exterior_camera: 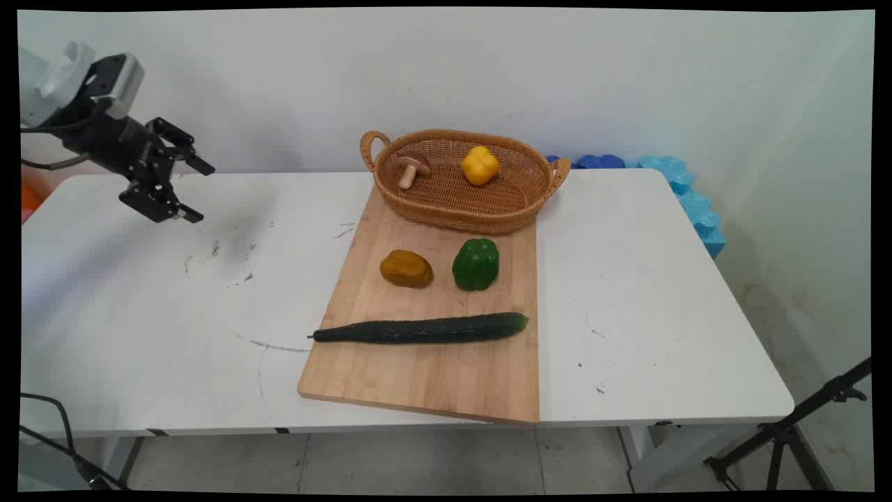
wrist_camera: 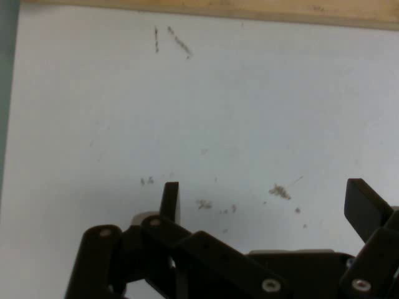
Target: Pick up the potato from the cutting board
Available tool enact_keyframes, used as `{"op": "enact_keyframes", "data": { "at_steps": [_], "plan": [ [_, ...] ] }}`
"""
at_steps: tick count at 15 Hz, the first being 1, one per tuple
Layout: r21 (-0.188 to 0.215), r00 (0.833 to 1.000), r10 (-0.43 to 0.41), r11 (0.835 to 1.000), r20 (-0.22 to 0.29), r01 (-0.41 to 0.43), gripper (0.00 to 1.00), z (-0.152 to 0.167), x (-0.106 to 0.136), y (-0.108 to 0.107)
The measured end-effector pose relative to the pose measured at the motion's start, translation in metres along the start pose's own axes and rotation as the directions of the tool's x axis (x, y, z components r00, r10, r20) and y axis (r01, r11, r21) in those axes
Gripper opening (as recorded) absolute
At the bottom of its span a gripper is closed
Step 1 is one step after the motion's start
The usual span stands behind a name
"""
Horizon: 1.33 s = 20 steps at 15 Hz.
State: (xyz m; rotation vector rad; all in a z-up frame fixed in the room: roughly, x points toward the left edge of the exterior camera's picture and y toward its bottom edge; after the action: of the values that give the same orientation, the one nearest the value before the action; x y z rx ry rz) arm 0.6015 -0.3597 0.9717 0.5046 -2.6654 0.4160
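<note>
Your gripper (exterior_camera: 187, 189) hangs up at the far left, well above the white counter (exterior_camera: 139, 314), jaws spread wide with nothing between them. Your hand view backs that up: gripper (wrist_camera: 268, 199) with both fingers (wrist_camera: 169, 198) apart over bare scuffed counter (wrist_camera: 249, 112), and a strip of the wooden board (wrist_camera: 249, 12) along the top edge. Nothing is touched; the nearest thing is the board (exterior_camera: 418, 376), well off to the gripper's side in the main view. The board lies flat mid-counter, its near edge at the counter's front edge. On it you have a long dark green cucumber (exterior_camera: 421, 328) lying crosswise, its thin end poking just past the board's left edge. Behind the cucumber sit a brownish-yellow potato (exterior_camera: 406, 268) and a green pepper (exterior_camera: 476, 264), side by side, near each other but apart. At the far end a wicker basket (exterior_camera: 453, 209) rests on the board and holds a mushroom (exterior_camera: 411, 168) at left and a yellow pepper (exterior_camera: 479, 165) at right, not touching. Blue foam blocks (exterior_camera: 686, 192) sit behind the counter's far right corner. A black tripod (exterior_camera: 787, 432) stands at bottom right.
</note>
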Motion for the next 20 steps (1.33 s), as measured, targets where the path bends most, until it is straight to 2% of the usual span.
{"op": "enact_keyframes", "data": {
  "at_steps": [4,8,16,20],
  "plan": [
    [-0.039,0.999,0.037,0.999,-0.001,-0.037,1.00,0.017,0.030,0.007],
    [-0.069,0.998,0.054,0.996,-0.029,-0.056,1.00,0.045,0.071,0.014],
    [-0.102,0.993,0.092,0.990,-0.080,-0.100,1.00,0.126,0.154,0.029],
    [-0.106,0.990,0.117,0.986,-0.083,-0.126,1.00,0.169,0.182,0.033]
  ]
}}
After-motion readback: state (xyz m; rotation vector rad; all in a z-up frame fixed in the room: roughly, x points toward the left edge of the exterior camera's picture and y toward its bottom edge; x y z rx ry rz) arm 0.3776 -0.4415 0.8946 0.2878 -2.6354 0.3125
